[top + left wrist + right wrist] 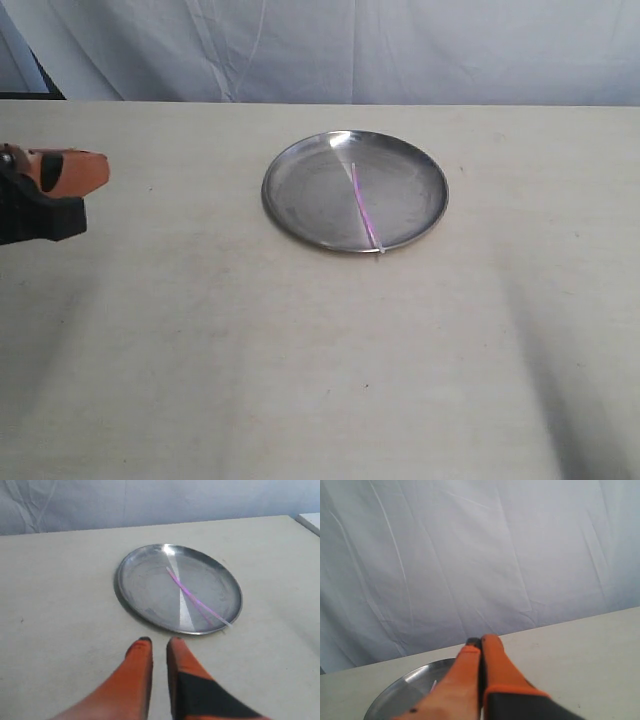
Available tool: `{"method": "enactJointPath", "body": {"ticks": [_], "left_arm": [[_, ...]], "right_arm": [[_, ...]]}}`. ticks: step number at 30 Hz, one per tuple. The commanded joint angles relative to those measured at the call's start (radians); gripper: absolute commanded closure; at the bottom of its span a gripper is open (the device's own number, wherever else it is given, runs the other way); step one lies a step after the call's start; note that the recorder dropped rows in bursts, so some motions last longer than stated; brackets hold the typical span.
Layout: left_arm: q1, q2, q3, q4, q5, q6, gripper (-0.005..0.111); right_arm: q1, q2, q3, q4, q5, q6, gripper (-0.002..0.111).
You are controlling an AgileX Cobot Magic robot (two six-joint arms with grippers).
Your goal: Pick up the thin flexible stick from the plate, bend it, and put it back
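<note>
The plate [310, 190] is a round, shiny steel dish lying on the pale table, right of centre and towards the back. Across its right half lies the thin flexible stick [364, 208], pink-purple, with its paler end resting on the near rim. My left gripper [92, 172] hovers at the far left edge, well away from the plate. In the left wrist view the left gripper [159, 641] has its orange fingers slightly apart and empty, just short of the plate [145, 585] and stick [195, 597]. My right gripper [481, 641] is shut and empty, off to the near right of the plate [405, 690].
A wrinkled grey-white cloth [350, 50] hangs behind the table's far edge. A dark object [40, 85] shows at the back left corner. The right arm does not appear in the exterior view.
</note>
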Motion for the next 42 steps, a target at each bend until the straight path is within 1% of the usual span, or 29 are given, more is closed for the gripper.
{"method": "enactJointPath", "body": {"ticks": [1,4,7,10,12,15,18,21,24,26,42], "left_arm": [[-0.002,-0.182,0.063,0.011,-0.029,0.024,0.093],[0.005,-0.349,0.130,0.011,-0.044,0.034,0.093],[0.035,-0.510,0.197,0.007,-0.042,0.041,0.093],[0.066,-0.616,0.258,0.007,-0.042,0.043,0.093],[0.086,-0.671,0.303,-0.009,-0.037,0.041,0.093],[0.111,-0.744,0.379,-0.074,-0.037,0.041,0.093],[0.117,-0.809,0.444,-0.142,-0.041,0.041,0.093],[0.117,-0.877,0.490,-0.159,-0.015,0.041,0.093],[0.117,-0.884,0.490,-0.119,0.035,0.039,0.093],[0.117,-0.884,0.490,-0.126,0.058,0.039,0.093],[0.117,-0.884,0.490,-0.116,0.060,0.039,0.093]], "right_arm": [[-0.006,-0.006,0.002,0.001,0.000,-0.002,0.109],[-0.006,-0.006,0.002,0.001,0.000,-0.002,0.109],[-0.006,-0.006,0.002,0.001,0.000,-0.002,0.109],[-0.006,-0.006,0.002,0.001,0.000,-0.002,0.109],[-0.006,-0.006,0.002,0.001,0.000,-0.002,0.109],[-0.006,-0.006,0.002,0.001,0.000,-0.002,0.109],[-0.006,-0.006,0.002,-0.002,0.000,-0.002,0.109],[-0.006,-0.006,0.002,-0.002,0.000,-0.002,0.109],[-0.006,-0.006,0.002,-0.002,0.000,-0.002,0.109],[-0.006,-0.006,0.002,-0.002,0.000,-0.002,0.109],[-0.006,-0.006,0.002,-0.002,0.000,-0.002,0.109]]}}
